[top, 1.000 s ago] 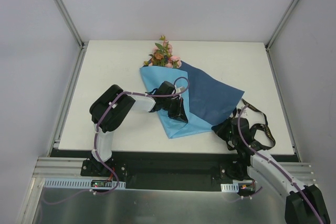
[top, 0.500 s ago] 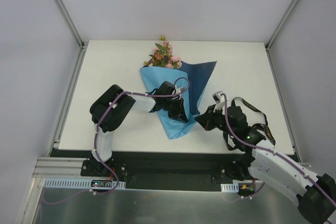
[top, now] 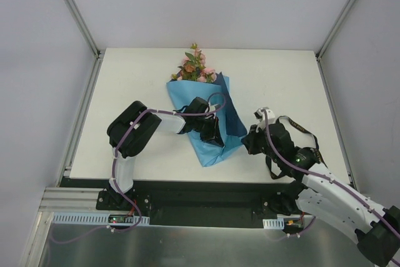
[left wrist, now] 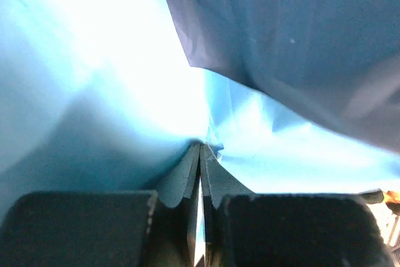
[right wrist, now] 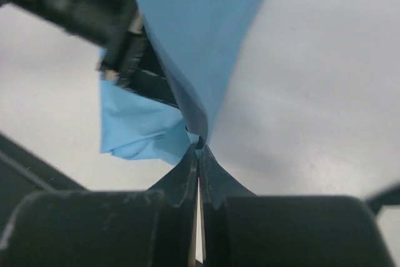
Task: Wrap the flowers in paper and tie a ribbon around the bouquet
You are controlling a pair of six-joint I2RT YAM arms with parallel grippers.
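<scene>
Paper (top: 187,101), centre table: partly folded around flowers (top: 195,67), blooms at top. Left fingers (left wrist: 184,176) clamp its middle; right fingers (right wrist: 181,176) pinch the loose flap. Ribbon (top: 301,129), lower right, untied. Wrapping unfinished.

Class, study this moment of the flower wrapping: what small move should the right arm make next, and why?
Probably carry the pinched edge leftward across the cone. The right fingers are shut on the edge of the paper. Its navy flap is only half folded over. The left fingers pin the cone's middle below the flowers, so the wrap should hold.
</scene>
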